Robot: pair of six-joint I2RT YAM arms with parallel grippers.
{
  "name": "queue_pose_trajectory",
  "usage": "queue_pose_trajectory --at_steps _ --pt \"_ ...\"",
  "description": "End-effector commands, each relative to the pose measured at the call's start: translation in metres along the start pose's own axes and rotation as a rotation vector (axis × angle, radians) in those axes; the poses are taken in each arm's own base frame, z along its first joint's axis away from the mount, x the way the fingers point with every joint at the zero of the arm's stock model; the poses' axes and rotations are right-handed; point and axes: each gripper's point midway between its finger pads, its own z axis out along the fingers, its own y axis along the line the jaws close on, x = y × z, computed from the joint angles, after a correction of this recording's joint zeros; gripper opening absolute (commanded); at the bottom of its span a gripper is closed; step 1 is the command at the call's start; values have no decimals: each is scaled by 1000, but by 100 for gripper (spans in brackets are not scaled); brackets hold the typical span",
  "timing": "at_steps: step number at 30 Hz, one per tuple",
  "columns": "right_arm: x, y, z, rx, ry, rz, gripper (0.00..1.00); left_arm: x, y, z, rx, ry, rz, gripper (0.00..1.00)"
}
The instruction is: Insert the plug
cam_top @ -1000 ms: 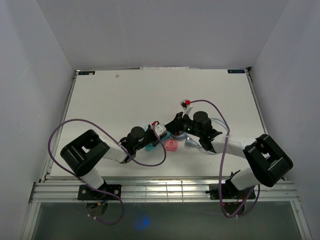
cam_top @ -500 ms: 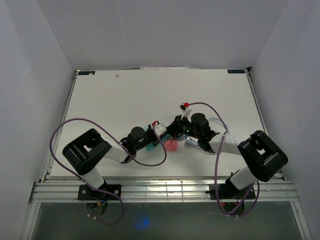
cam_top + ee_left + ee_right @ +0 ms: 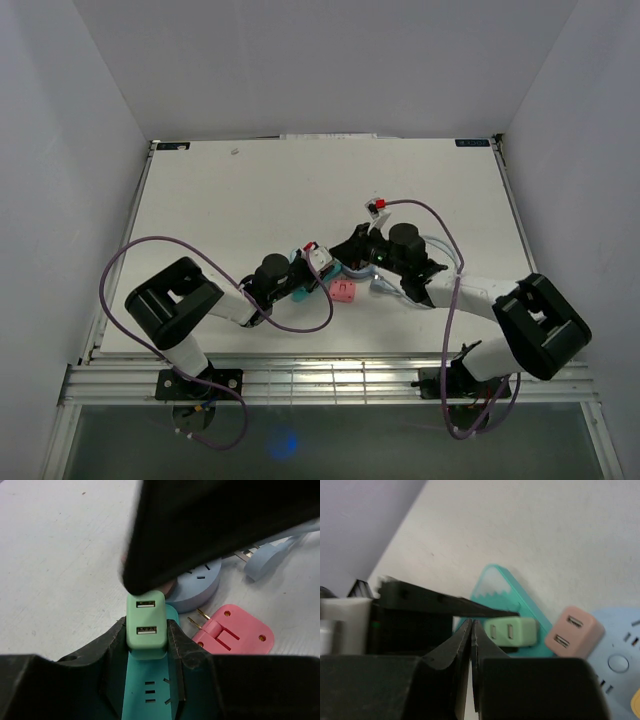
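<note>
Watching the right arm now: half a second back it leaned in toward the teal power strip, and its elbow has since swung out again, though the tip is still over the strip's far end. The right gripper is pinched fully together with nothing in it, so I read it as a pushing finger rather than a grasp. The left gripper hasn't budged. Its fingers are clamped on either side of the green plug, which stands on the strip's face with its two USB ports facing my wrist camera. No prongs show beneath it, so I judge it seated, or very nearly. That dip and pull-back looks to me like a press to drive it home. A pink plug lies just beside the strip with its prongs bare, and a blue round socket hub sits just beyond the strip's end. I can't confirm full seating while the right arm blocks the view.
</note>
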Motion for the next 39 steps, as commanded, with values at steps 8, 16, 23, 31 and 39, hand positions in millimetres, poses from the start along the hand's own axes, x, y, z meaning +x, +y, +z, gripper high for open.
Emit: queue_pose_trajectory --at_steps 8,16,23,31,39 --pt "94 -54 9 106 195 181 8 41 -15 -10 41 133 -40 0" --pt "16 -20 -2 86 25 63 8 38 -15 -9 42 127 -40 0" --pt "-17 2 -6 38 -47 25 8 37 -15 -10 45 123 -43 0" --pt "69 -50 15 115 140 142 8 39 -15 -9 46 127 -44 0" --pt "65 -51 17 132 137 144 8 38 -16 -9 48 124 -44 0"
